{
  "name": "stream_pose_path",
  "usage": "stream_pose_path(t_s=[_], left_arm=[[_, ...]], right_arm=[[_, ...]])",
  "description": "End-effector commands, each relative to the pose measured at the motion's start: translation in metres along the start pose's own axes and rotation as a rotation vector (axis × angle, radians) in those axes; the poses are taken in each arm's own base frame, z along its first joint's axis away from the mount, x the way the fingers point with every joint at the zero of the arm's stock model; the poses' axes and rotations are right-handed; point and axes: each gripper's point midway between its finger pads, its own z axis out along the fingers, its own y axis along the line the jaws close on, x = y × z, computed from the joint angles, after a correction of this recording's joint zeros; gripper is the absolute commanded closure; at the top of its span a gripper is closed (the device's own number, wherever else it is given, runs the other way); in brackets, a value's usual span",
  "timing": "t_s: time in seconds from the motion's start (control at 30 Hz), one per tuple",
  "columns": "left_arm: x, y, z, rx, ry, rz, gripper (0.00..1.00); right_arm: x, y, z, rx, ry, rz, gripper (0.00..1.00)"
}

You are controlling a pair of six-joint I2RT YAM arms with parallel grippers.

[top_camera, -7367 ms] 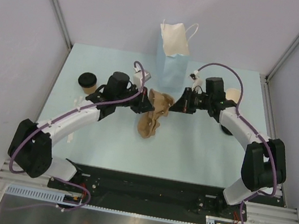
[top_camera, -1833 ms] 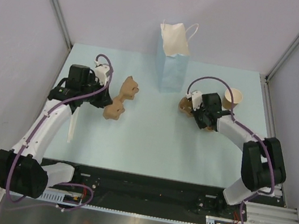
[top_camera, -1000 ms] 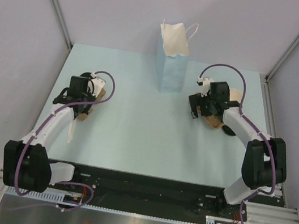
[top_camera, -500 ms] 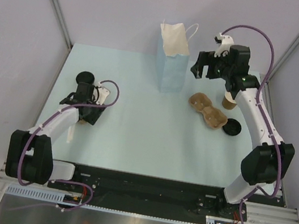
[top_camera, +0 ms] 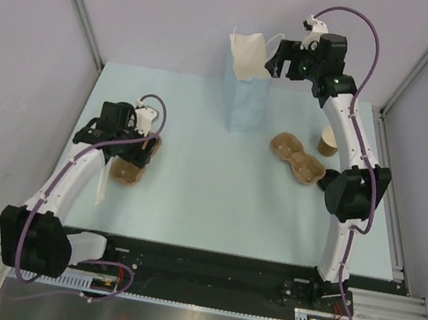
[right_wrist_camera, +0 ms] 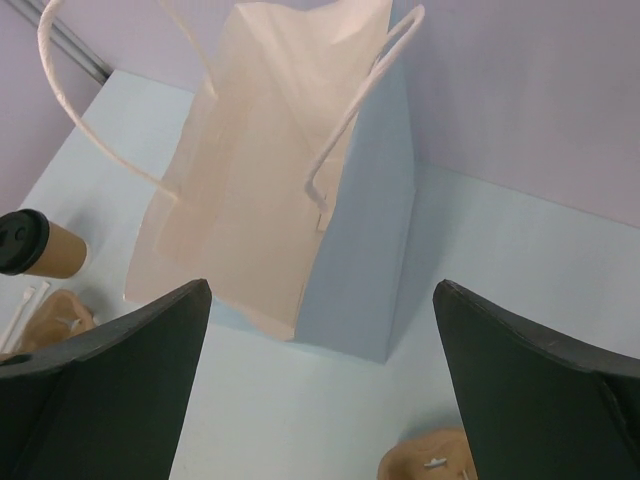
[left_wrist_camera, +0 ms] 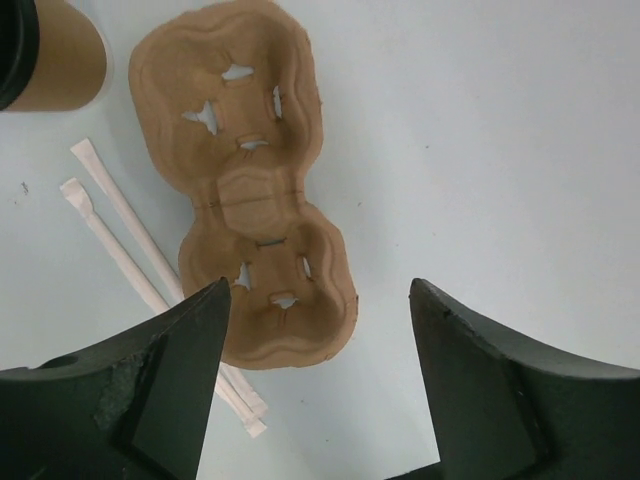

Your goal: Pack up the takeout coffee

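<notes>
**Top external view.** A light-blue paper bag [top_camera: 246, 91] stands upright at 12 o'clock on the bench [top_camera: 206, 208], with its mouth open. The right end effector [top_camera: 281, 61] hangs in the air by the bag's upper right rim. A right carrier [top_camera: 297, 157] of moulded pulp lies at the bag's 4 o'clock. An open cup [top_camera: 329, 141], tan and without a lid, stands on the bench just beside that carrier at its 2 o'clock, outside the bag. At 9 o'clock on the bench the left end effector [top_camera: 138, 152] hovers over a left carrier [top_camera: 125, 170]. Wrapped straws [top_camera: 101, 187] lie at that carrier's 8 o'clock.

**Left wrist view.** The left end effector [left_wrist_camera: 315, 385] has its jaws spread and grips nothing. The left carrier [left_wrist_camera: 250, 190] lies flat on the bench [left_wrist_camera: 480, 150] below, with its near pocket framed by the two fingers [left_wrist_camera: 150, 385]. A lidded cup [left_wrist_camera: 60, 55], tan with a black lid, stands at 11 o'clock just beside the carrier's far end. Two straws [left_wrist_camera: 125, 220] run along the carrier's 8 o'clock side.

**Right wrist view.** The right end effector [right_wrist_camera: 320, 395] is wide open and empty. Ahead of it the bag [right_wrist_camera: 370, 230] shows its cream interior and white handles [right_wrist_camera: 345, 120]. The lidded cup [right_wrist_camera: 40, 250] stands on the bench at 9 o'clock, well apart from the bag. The left carrier [right_wrist_camera: 50, 318] is just below it. An edge of the right carrier [right_wrist_camera: 430, 462] shows at 6 o'clock.
</notes>
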Motion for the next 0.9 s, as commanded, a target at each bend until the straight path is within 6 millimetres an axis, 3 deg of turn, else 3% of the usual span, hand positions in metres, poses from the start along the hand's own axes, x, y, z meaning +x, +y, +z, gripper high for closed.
stream_pose_path(t_s=[0.0,0.1,0.33,0.37,0.43,0.47,0.53,0.57,0.67,0.73,0.8,0.83,0.87], left_arm=[[-0.046,-0.015,-0.036,0.074,-0.150,-0.032,0.20],[-0.072,-0.022,-0.057,0.118,-0.240,-0.039,0.10],[-0.106,-0.027,-0.087,0.146,-0.344,-0.092,0.02],[-0.111,-0.027,-0.090,0.145,-0.362,-0.097,0.00],[-0.120,-0.027,-0.100,0.153,-0.402,-0.113,0.00],[-0.125,-0.026,-0.103,0.146,-0.423,-0.120,0.01],[-0.134,-0.021,-0.113,0.127,-0.458,-0.162,0.01],[-0.139,-0.020,-0.117,0.125,-0.482,-0.167,0.01],[-0.152,-0.013,-0.131,0.095,-0.550,-0.179,0.01],[-0.158,-0.012,-0.138,0.091,-0.578,-0.209,0.00],[-0.164,-0.007,-0.143,0.067,-0.599,-0.220,0.00],[-0.165,-0.005,-0.143,0.062,-0.601,-0.238,0.00],[-0.167,-0.003,-0.141,0.060,-0.601,-0.251,0.01]], right_arm=[[-0.024,0.015,0.007,-0.036,-0.058,-0.010,0.02],[-0.015,0.016,0.021,-0.031,-0.046,-0.030,0.11],[0.010,-0.004,0.048,0.037,-0.011,-0.042,0.22],[0.016,-0.005,0.053,0.037,0.000,-0.041,0.36],[0.021,-0.003,0.057,0.025,0.011,-0.037,0.52],[0.022,-0.001,0.057,0.019,0.012,-0.030,0.69],[0.022,0.005,0.055,0.002,0.018,-0.016,0.85],[0.023,0.011,0.054,-0.006,0.023,0.000,1.00],[0.015,0.031,0.037,-0.048,0.022,0.031,1.00],[-0.002,0.055,0.012,-0.079,0.003,0.050,1.00],[0.010,0.075,-0.002,-0.088,0.045,0.077,1.00],[-0.002,0.083,-0.024,-0.063,0.018,0.082,1.00],[-0.002,0.090,-0.036,-0.055,0.020,0.091,1.00]])
